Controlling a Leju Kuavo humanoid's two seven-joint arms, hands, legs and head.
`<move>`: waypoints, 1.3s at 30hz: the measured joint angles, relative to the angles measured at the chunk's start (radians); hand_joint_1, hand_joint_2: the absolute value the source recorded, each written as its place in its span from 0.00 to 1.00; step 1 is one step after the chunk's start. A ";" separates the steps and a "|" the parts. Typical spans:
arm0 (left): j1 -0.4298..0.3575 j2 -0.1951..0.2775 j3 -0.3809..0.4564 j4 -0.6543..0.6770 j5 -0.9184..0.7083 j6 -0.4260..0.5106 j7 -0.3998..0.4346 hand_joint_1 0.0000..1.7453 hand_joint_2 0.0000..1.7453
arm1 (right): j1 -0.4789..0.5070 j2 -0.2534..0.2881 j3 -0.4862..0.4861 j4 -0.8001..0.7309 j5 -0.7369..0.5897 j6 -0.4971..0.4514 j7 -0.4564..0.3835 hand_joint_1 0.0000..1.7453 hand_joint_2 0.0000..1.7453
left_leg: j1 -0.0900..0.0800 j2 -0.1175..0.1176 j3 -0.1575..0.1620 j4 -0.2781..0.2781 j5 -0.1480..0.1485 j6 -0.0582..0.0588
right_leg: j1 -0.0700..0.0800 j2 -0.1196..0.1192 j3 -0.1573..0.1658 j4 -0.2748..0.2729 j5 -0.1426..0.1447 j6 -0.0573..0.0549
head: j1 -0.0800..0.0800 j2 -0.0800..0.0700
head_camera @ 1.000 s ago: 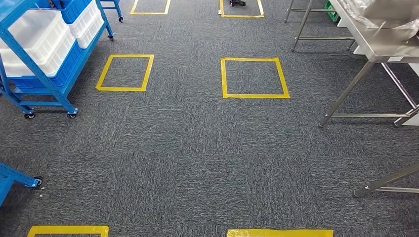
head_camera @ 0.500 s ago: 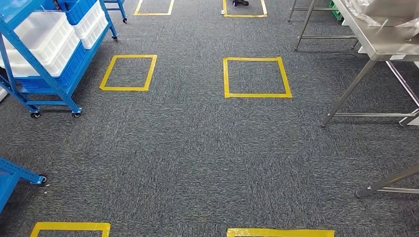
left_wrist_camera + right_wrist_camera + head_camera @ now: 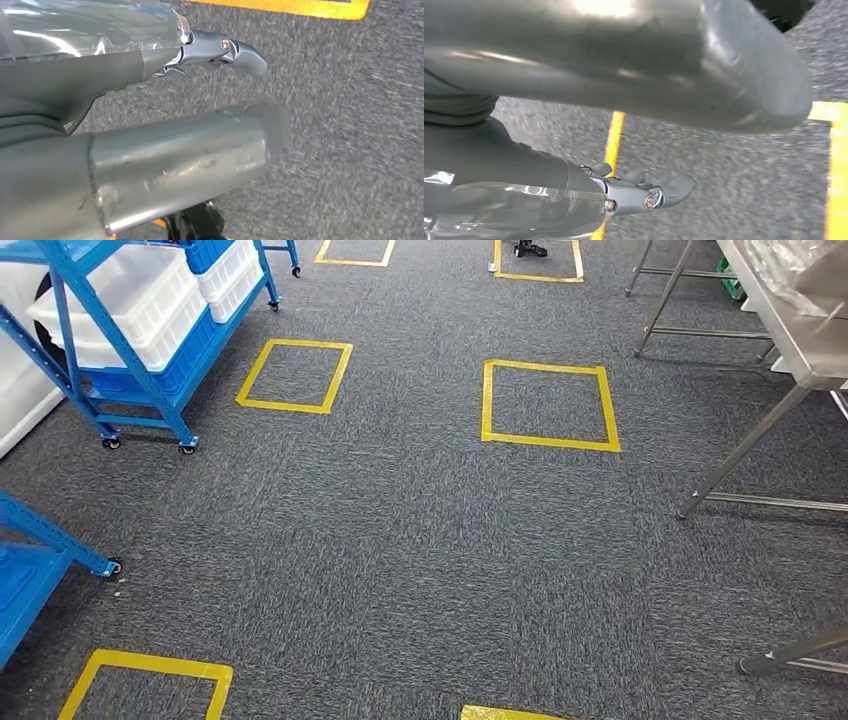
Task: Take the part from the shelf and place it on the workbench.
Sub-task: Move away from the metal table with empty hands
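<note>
A blue wheeled shelf (image 3: 150, 330) holding white bins (image 3: 120, 300) stands at the far left of the head view. I cannot make out a part in the bins. The steel workbench (image 3: 800, 335) runs along the far right edge on thin metal legs. My left hand (image 3: 125, 70) hangs above the grey carpet with its fingers (image 3: 235, 50) stretched out and nothing in it. My right hand (image 3: 499, 165) hangs the same way, its fingers (image 3: 659, 192) extended and empty, over a yellow tape line.
Yellow tape squares (image 3: 548, 405) mark the grey carpet between shelf and bench. The corner of a second blue shelf (image 3: 40, 560) juts in at the near left. A bench leg (image 3: 790, 655) crosses the near right. Another steel frame (image 3: 680, 300) stands far back.
The whole picture has shifted: shelf and tape squares now sit further right, so the camera has turned left. Both hands still hang empty.
</note>
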 joint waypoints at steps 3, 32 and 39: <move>-0.001 0.015 -0.009 0.023 -0.017 0.009 -0.008 0.00 0.00 | -0.015 -0.025 0.000 0.034 0.010 -0.020 -0.038 0.00 0.00 | 0.008 -0.028 0.001 -0.014 0.015 0.012 | -0.008 0.047 -0.015 0.043 -0.035 0.017 | 0.003 0.000; -0.013 0.091 -0.054 0.094 -0.041 0.031 -0.028 0.00 0.00 | -0.047 -0.087 0.003 0.157 0.008 -0.043 -0.080 0.00 0.00 | 0.009 -0.036 -0.010 -0.003 0.013 -0.004 | -0.015 0.057 -0.012 0.013 0.000 0.014 | -0.001 0.000; -0.014 0.092 -0.059 0.094 -0.041 0.030 -0.028 0.00 0.00 | -0.045 -0.087 0.003 0.171 0.007 -0.042 -0.069 0.00 0.00 | 0.014 -0.059 -0.009 -0.014 0.027 0.012 | -0.035 0.112 -0.142 0.275 -0.112 0.039 | 0.005 0.000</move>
